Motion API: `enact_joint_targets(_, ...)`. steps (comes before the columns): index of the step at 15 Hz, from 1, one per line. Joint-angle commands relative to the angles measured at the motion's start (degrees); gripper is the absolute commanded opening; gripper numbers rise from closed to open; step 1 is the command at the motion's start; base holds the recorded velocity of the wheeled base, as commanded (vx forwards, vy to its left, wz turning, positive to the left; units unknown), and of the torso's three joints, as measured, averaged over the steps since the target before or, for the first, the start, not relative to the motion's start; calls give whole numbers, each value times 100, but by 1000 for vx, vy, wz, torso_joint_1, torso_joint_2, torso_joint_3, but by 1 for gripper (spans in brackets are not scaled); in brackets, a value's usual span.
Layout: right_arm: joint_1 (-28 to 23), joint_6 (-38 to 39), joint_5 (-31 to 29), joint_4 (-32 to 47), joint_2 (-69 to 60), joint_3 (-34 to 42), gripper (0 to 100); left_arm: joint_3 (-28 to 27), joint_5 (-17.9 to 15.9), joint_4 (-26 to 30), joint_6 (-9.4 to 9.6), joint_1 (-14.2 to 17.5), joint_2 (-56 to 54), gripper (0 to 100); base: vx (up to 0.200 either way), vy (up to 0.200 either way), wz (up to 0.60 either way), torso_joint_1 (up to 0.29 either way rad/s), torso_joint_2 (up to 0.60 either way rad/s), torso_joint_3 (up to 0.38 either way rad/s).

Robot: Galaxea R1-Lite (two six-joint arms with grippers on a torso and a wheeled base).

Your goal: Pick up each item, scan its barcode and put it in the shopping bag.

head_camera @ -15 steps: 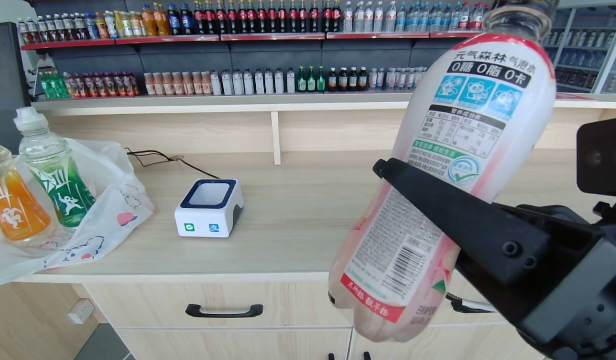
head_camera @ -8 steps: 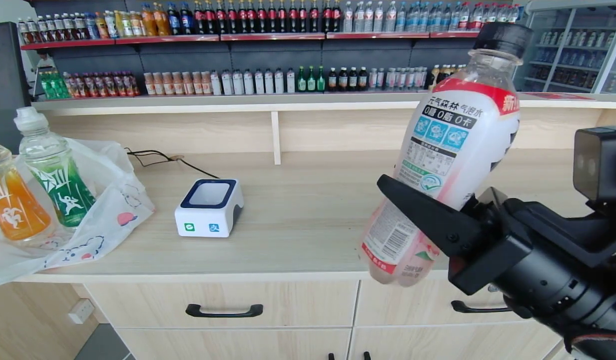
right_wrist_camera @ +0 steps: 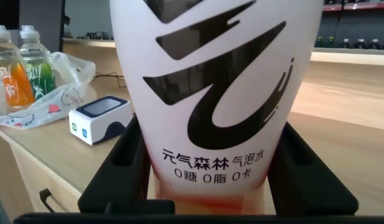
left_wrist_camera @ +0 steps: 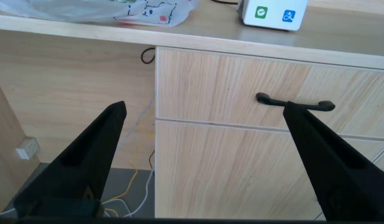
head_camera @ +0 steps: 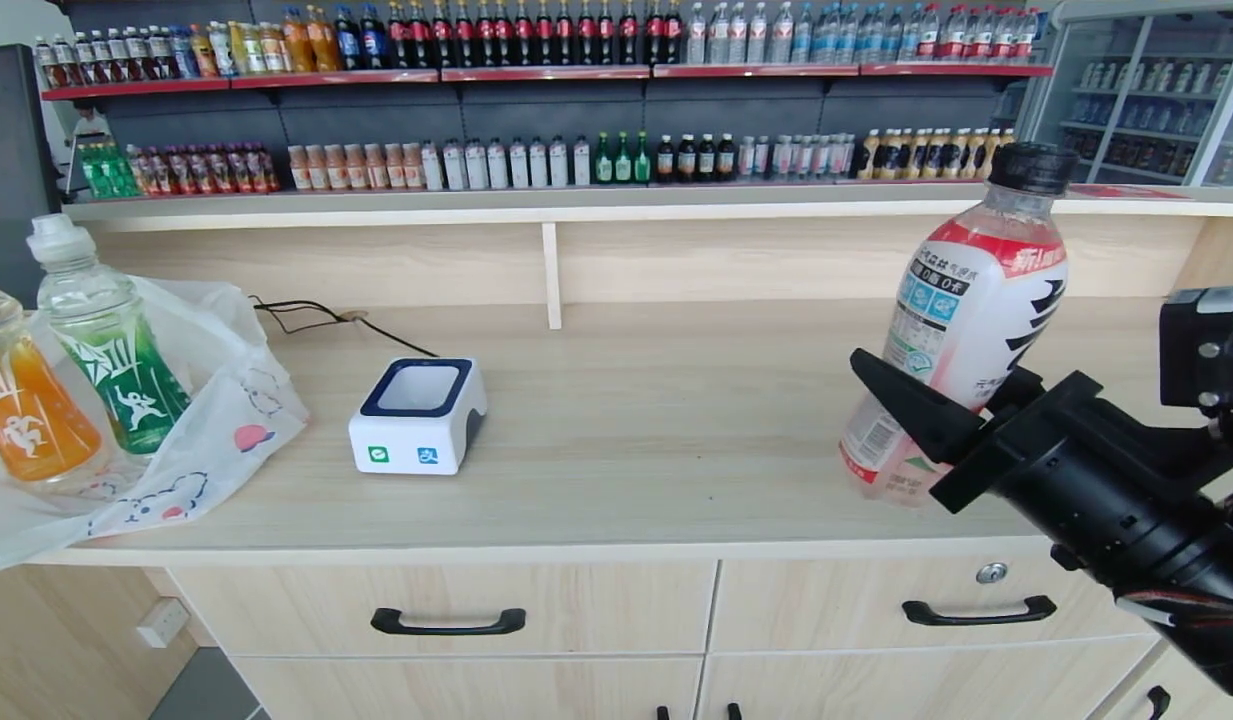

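Pink-and-white, the black-capped bottle (head_camera: 961,320) stands nearly upright in the right gripper (head_camera: 941,395), whose two black fingers are closed on its lower half; its base is low over the right front of the wooden counter (head_camera: 626,450), and I cannot tell whether it touches. This looks like the carry-to-scan step: the scanner (head_camera: 418,415) sits well apart to the left, so the next move calls for taking the bottle across and turning its barcode toward the scanner's window, then on to the shopping bag (head_camera: 226,400), where an orange bottle (head_camera: 26,400) and a green bottle (head_camera: 111,340) already sit. The left gripper (left_wrist_camera: 204,109) hangs wide open and empty before the drawer fronts (left_wrist_camera: 229,81). Against a second ago, the bottle is lower, farther from the head camera and less tilted
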Motion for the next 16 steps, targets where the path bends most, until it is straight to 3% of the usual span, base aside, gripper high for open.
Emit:
enact_joint_targets(1, -63, 12, 8, -58, 102, 88, 0, 1, 2, 0, -2, 0, -1, 100, 0, 0, 0, 0, 0, 0)
enact_joint_targets(3, -72, 30, 8, -111, 102, 88, 0, 1, 2, 0, -2, 0, -1, 100, 0, 0, 0, 0, 0, 0)
enact_joint_targets(16, -134, 47, 26, -111, 14, 264, 0, 1, 2, 0, -2, 0, -1, 100, 0, 200, 0, 1, -1, 1)
